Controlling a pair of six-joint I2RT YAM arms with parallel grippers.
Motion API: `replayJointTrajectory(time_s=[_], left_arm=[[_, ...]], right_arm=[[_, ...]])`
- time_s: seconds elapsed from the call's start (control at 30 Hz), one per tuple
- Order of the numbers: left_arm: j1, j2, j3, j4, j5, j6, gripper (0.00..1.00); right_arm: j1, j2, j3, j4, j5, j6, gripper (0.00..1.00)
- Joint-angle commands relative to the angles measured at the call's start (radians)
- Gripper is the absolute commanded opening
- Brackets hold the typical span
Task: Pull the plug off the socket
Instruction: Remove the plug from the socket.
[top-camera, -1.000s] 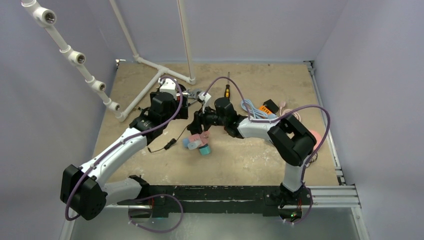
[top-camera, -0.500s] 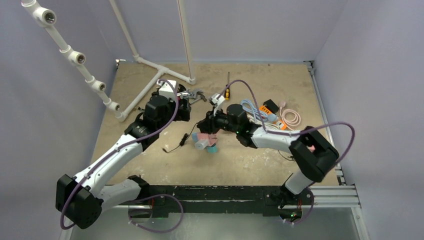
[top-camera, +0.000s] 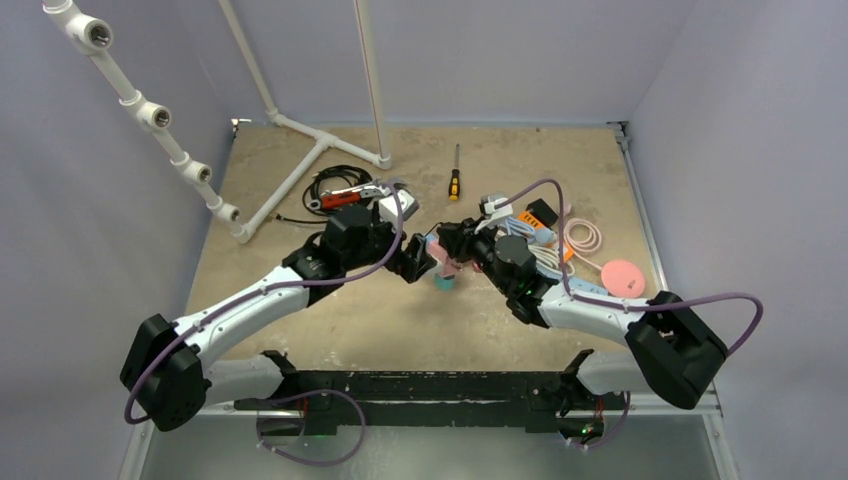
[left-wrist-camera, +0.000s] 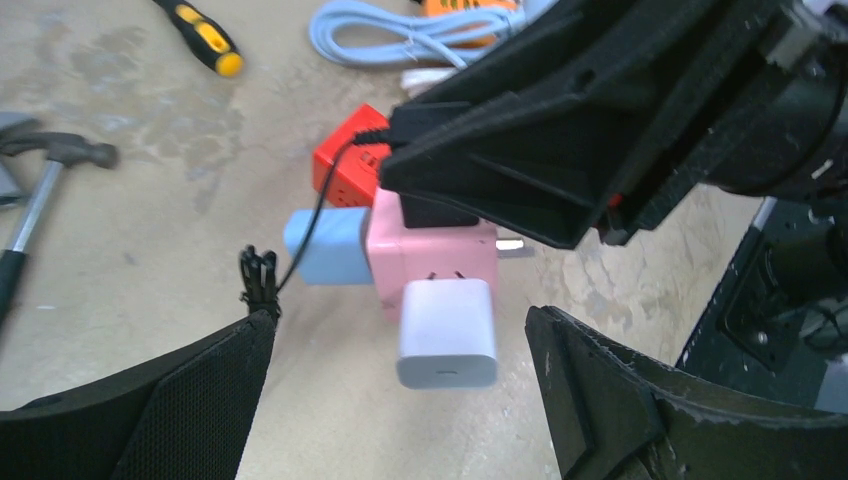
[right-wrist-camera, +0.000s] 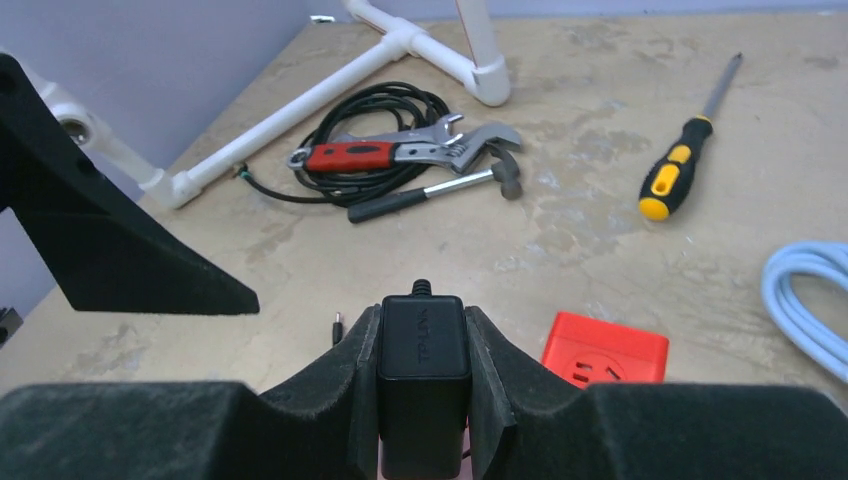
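Top external cam is showing both arms meeting mid-bench (top-camera: 520, 320), with the left gripper (top-camera: 415, 262) and the right gripper (top-camera: 452, 248) crowding the same pink socket cube (top-camera: 443, 266). So which one is actually doing the pulling? -- mo

Right one, I'm guessing. On the right wrist cam it's clenching the black plug (right-wrist-camera: 423, 385). The plug's long axis is running straight out along the fingers, with the cord leaving the far end. The left wrist cam is showing that plug sitting in the cube face that's uppermost in that view, so the pull is probably wanting to go straight away from that face. The left gripper is hanging wide open, one finger on each side of the cube and not touching it, so it's the nearer one for bracing the body. The cube is also carrying a white charger (left-wrist-camera: 447, 335) on the face toward that cam and a blue adapter (left-wrist-camera: 325, 247) on its side. The cube isn't resting on the bench, it's dangling. -- jen
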Motion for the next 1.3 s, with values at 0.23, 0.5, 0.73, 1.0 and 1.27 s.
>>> replayJointTrajectory(time_s=[0.23,0.5,0.73,1.0,1.27], left_arm=[[-0.043,0.133,0.022,0.023,-0.006,-0.002,0.99],[-0.054,0.202,0.01,0.088,0.038,-0.072,0.99],[-0.055,0.187,-0.001,0.1,-0.018,-0.075,0.99],[-0.059,0.199,-0.001,0.105,-0.002,-0.074,0.83],[-0.07,0.216,0.001,0.115,0.011,-0.076,0.56]], right_arm=[[0.006,-0.062,-0.026,0.196,0.101,0.066,0.0],[0.033,-0.06,-0.031,0.204,0.137,0.086,0.0],[0.074,-0.06,-0.022,0.19,0.209,0.089,0.0],[0.108,-0.038,-0.002,0.174,0.253,0.092,0.0],[0.132,-0.021,0.008,0.169,0.28,0.093,0.0]])
